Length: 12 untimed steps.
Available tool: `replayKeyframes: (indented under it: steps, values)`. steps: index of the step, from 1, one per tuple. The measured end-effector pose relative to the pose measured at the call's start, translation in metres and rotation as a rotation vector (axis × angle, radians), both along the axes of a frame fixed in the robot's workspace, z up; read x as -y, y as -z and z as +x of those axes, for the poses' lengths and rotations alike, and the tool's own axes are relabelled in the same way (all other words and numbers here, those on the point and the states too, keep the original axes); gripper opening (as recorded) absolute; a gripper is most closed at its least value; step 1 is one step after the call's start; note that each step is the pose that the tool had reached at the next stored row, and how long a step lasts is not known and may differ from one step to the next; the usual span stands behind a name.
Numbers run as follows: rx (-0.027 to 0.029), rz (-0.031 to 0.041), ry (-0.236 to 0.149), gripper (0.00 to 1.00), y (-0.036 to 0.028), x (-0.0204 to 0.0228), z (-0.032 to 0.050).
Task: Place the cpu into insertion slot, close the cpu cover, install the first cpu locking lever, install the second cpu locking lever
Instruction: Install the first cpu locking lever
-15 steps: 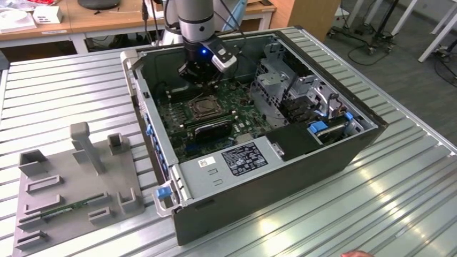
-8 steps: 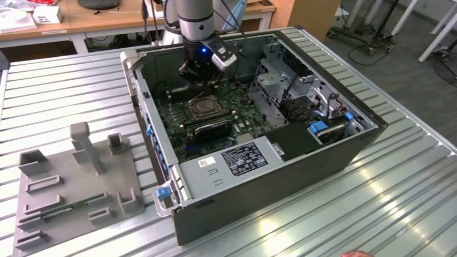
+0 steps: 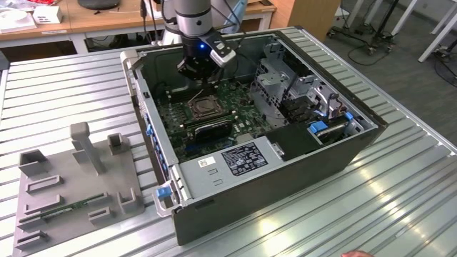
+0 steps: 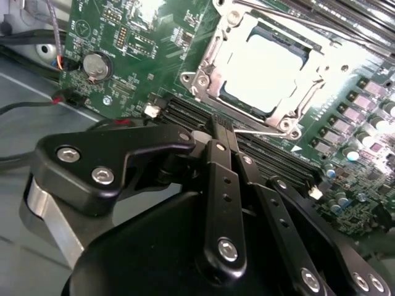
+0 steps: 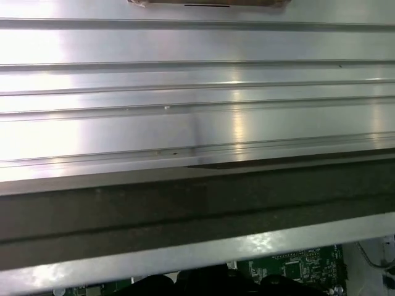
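In the second wrist view, nearest the lens, we saw the gripper (image 4: 223, 126) with its black fingers (image 4: 221, 179) pressed together, clenched on nothing, their tips hanging just above the long black memory slots (image 4: 271, 161) of the green board (image 4: 133, 46). Beyond the tips, toward one o'clock from them, lay the insertion slot (image 4: 203, 92), and in it sat the cpu (image 4: 266, 65), its pale metal top glaring in the light. The cpu cover (image 4: 234, 34) lay flat over the chip, its window framing that bright top, with a thin locking lever (image 4: 262, 131) running along the near edge of the socket; whether the levers were latched we could not tell. A round coin cell (image 4: 95, 65) sat on the board at about ten o'clock from the fingertips. In the first wrist view we found a dark case edge (image 5: 197, 203) close by and the ribbed metal table (image 5: 197, 92) farther off. In the exterior view the gripper (image 3: 196, 72) hung inside the open computer case (image 3: 286, 160), just beyond the socket (image 3: 203, 107). At about eight o'clock from the case, well apart from it, a grey fixture tray (image 3: 71, 187) rested on the table (image 3: 357, 214).
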State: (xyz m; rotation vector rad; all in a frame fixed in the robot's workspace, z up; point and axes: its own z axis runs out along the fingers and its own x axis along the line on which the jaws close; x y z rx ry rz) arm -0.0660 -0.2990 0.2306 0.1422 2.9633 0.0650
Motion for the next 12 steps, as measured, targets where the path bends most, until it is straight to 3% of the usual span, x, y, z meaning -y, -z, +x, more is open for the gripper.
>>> replayKeyframes:
  steps: [4,8,12]
  values:
    - [0.0128,0.0,0.0,0.11,0.0,0.0,-0.0111]
    - [0.0184,-0.0001,0.0,0.11,0.0,0.0007,-0.0214]
    - [0.0228,0.0028,-0.001,0.11,0.0,0.0011,-0.0259]
